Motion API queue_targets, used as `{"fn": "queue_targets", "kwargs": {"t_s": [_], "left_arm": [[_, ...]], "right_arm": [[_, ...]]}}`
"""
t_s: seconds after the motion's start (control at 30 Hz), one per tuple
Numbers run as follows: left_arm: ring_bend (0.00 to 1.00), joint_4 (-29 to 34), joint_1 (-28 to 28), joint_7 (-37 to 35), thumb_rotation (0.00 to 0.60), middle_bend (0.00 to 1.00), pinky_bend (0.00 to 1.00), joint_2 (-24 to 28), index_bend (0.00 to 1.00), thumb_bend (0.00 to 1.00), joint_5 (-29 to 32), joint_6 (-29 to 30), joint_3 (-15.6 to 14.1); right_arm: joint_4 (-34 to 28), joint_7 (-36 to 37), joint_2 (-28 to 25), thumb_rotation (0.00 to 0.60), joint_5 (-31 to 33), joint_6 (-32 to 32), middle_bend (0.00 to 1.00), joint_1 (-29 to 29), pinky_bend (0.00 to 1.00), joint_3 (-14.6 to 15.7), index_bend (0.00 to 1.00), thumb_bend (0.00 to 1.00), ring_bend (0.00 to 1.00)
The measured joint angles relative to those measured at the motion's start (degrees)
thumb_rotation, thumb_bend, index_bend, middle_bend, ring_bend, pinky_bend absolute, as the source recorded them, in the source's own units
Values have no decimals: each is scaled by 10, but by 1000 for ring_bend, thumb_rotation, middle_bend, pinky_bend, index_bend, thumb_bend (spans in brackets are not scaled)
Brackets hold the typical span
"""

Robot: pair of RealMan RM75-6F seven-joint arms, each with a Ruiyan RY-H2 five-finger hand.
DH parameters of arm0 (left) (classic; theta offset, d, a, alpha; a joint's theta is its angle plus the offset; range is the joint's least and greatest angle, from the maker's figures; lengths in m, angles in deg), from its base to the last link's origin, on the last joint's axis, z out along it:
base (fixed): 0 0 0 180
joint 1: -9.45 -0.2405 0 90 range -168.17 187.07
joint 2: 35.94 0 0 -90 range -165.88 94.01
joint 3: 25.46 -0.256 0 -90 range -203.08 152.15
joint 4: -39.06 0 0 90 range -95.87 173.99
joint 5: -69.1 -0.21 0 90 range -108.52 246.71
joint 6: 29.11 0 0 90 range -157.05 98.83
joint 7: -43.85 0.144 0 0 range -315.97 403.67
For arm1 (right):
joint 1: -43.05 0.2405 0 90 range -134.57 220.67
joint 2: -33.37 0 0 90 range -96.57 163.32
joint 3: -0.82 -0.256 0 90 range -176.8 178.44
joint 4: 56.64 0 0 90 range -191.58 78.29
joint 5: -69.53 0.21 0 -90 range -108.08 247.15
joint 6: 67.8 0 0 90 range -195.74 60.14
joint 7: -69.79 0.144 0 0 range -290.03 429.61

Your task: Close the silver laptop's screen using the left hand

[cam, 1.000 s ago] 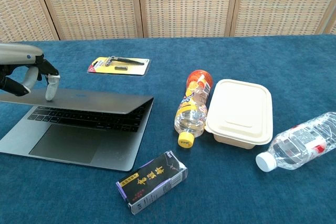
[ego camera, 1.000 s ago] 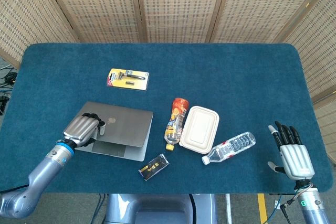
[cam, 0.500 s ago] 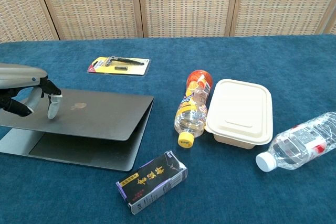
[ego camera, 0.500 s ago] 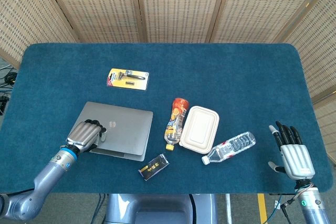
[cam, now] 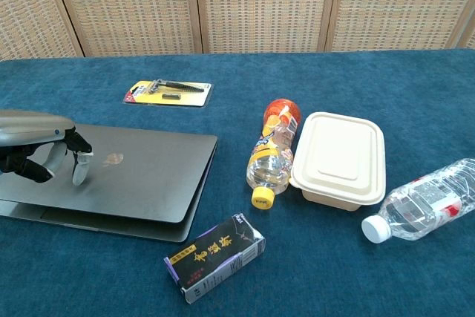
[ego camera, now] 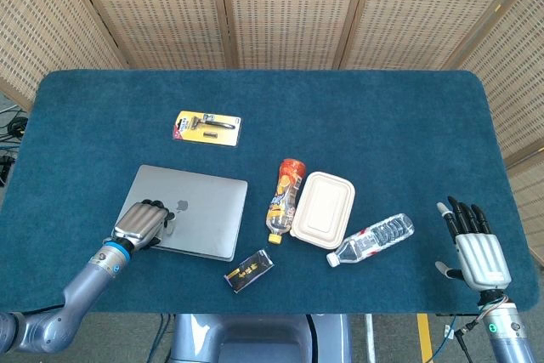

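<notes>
The silver laptop [ego camera: 202,210] lies at the table's front left, its lid [cam: 145,172] down almost flat on the base with only a thin gap at the front edge. My left hand [ego camera: 142,224] rests on the lid's front left part, fingers curled downward and a pale fingertip [cam: 78,176] touching the lid. It holds nothing. My right hand [ego camera: 476,248] hovers off the table's front right corner with its fingers spread, far from the laptop; the chest view does not show it.
A razor blister pack [ego camera: 207,127] lies behind the laptop. To its right are an orange drink bottle [ego camera: 284,197], a beige lunch box [ego camera: 323,210] and a clear water bottle [ego camera: 371,239], all lying flat. A small dark box [cam: 215,256] sits near the laptop's front right corner.
The laptop lid has swung down from half open to nearly flat on the base, with my left hand following it down and toward me. The right hand has stayed still.
</notes>
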Motion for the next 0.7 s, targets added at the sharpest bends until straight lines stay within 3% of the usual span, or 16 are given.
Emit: {"fn": "queue_targets", "kwargs": {"t_s": [0.57,0.7], "left_arm": [[214,-22,3,12,600,430,209,-24,512,997,20,-3,-8],[215,-22,2,11,600,430,209,-24,512,924,19,2,-7]], "right_arm": [[0,1,0,600,1,0,0,0,0,-1,0,0,0],[0,-1,0,600,0,0,0,0,0,0,0,0,0]]}}
